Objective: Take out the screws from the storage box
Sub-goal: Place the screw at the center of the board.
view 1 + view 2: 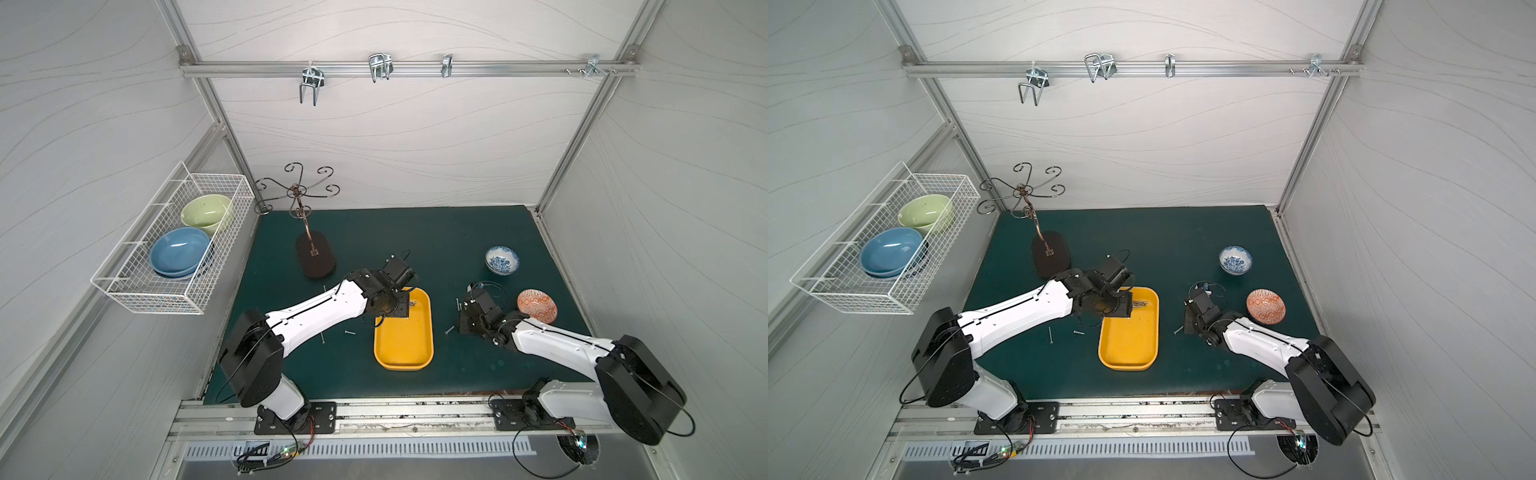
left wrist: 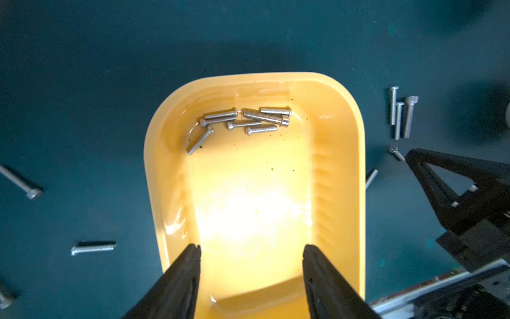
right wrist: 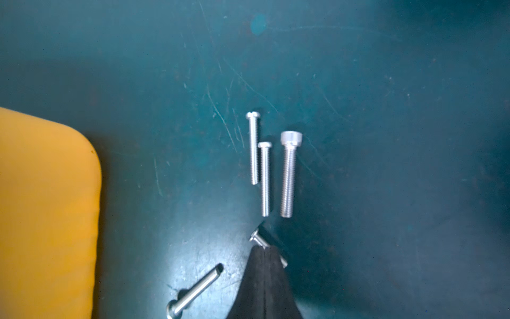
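Observation:
The storage box (image 1: pixel 405 345) (image 1: pixel 1129 345), a shallow yellow tray, lies mid-mat. Several silver screws (image 2: pixel 242 121) are bunched at one end of its floor (image 2: pixel 248 207). My left gripper (image 2: pixel 251 248) hangs over the tray, open, with nothing between its fingers. More screws lie loose on the green mat. Three sit side by side (image 3: pixel 265 176) to the right of the tray (image 3: pixel 47 207), and others (image 1: pixel 349 332) lie to its left. My right gripper (image 3: pixel 265 248) is shut. Its tips hold one screw (image 3: pixel 255 237) between them, just above the mat.
A blue-and-white bowl (image 1: pixel 502 259) and an orange patterned bowl (image 1: pixel 537 305) stand at the right of the mat. A dark cup stand (image 1: pixel 315 257) stands at the back left. A white wire basket (image 1: pixel 166 249) with bowls hangs on the left wall.

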Controlling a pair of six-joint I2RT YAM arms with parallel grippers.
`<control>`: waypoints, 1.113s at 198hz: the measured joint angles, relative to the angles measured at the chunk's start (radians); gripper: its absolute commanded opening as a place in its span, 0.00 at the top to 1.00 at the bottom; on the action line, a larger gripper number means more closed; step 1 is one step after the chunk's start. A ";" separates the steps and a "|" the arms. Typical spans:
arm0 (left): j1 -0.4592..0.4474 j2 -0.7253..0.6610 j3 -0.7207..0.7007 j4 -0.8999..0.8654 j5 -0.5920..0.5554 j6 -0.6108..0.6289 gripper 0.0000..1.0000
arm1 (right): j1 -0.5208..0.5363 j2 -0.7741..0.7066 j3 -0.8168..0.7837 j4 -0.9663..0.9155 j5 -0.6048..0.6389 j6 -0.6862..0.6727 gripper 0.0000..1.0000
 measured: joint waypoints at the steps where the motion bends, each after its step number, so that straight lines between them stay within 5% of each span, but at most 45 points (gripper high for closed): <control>1: 0.000 0.003 0.000 0.000 -0.002 0.002 0.38 | 0.000 0.001 0.000 0.000 0.000 0.000 1.00; 146: 0.000 0.161 0.050 0.050 -0.124 0.123 0.43 | -0.001 0.040 -0.013 0.054 -0.007 0.000 1.00; 220: 0.000 0.274 0.062 0.076 -0.182 0.167 0.43 | -0.001 -0.071 -0.066 0.061 -0.019 -0.006 0.90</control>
